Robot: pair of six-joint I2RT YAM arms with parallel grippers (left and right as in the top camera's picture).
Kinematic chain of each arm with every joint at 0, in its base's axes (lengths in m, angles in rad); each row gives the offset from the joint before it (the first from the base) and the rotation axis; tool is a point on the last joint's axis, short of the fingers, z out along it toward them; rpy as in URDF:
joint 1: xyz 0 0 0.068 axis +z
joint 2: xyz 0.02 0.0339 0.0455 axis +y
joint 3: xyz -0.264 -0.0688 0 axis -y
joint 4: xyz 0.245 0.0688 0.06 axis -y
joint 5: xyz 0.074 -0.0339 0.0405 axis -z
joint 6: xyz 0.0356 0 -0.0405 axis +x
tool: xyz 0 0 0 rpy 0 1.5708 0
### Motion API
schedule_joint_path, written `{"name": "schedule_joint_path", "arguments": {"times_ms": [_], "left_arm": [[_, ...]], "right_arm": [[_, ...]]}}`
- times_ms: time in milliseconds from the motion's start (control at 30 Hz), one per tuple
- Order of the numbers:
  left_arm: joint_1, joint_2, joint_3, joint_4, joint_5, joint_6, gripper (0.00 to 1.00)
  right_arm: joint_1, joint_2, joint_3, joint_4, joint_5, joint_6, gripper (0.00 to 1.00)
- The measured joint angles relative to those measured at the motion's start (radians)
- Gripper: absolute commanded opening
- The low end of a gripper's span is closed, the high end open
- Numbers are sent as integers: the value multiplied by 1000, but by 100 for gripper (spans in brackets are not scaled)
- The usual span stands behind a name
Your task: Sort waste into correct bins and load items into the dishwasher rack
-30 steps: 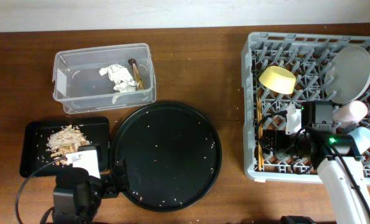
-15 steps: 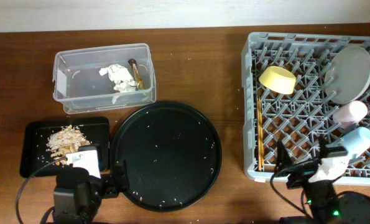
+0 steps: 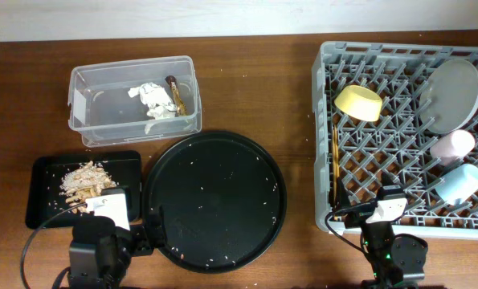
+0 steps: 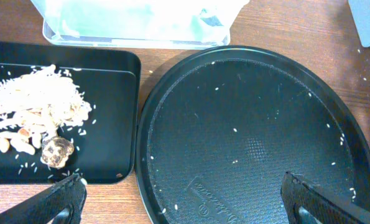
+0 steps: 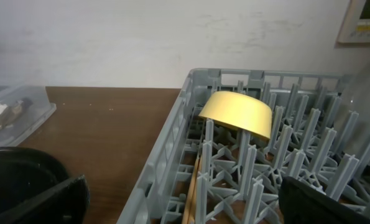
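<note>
The grey dishwasher rack (image 3: 407, 48) at right holds the yellow bowl (image 3: 359, 102), grey-green plate (image 3: 451, 95), pink cup (image 3: 451, 146), light-blue cup (image 3: 457, 182) and chopsticks (image 3: 335, 164). The clear tub (image 3: 102, 120) holds white tissue (image 3: 153, 99) and the brown-gold wrapper (image 3: 177, 94). The small black tray (image 3: 50, 205) holds tan food scraps (image 3: 82, 178). My left gripper (image 4: 185, 205) is open and empty, well above the tray and the round tray's near edge. My right gripper (image 5: 185, 205) is open and empty at the rack's front-left corner, facing the bowl (image 5: 237, 114) and chopsticks (image 5: 189, 199).
A large round black tray (image 3: 214, 199) dotted with rice grains lies in the middle front, touching the small black tray. Both arm bases sit at the table's front edge. Bare wood lies between the round tray and the rack.
My right arm has drawn back from over the rack's front right to the table's front edge, uncovering the cups. The left arm and all objects have stayed put.
</note>
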Motion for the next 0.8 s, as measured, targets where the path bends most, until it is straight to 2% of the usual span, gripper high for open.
{"name": "schedule_joint_path", "arguments": {"times_ms": [700, 800], "left_arm": [[0, 0, 0, 0, 0, 0, 99], [0, 0, 0, -37, 0, 0, 99]], "right_arm": [[0, 0, 0, 0, 3, -19, 98], [0, 0, 0, 0, 3, -19, 98]]}}
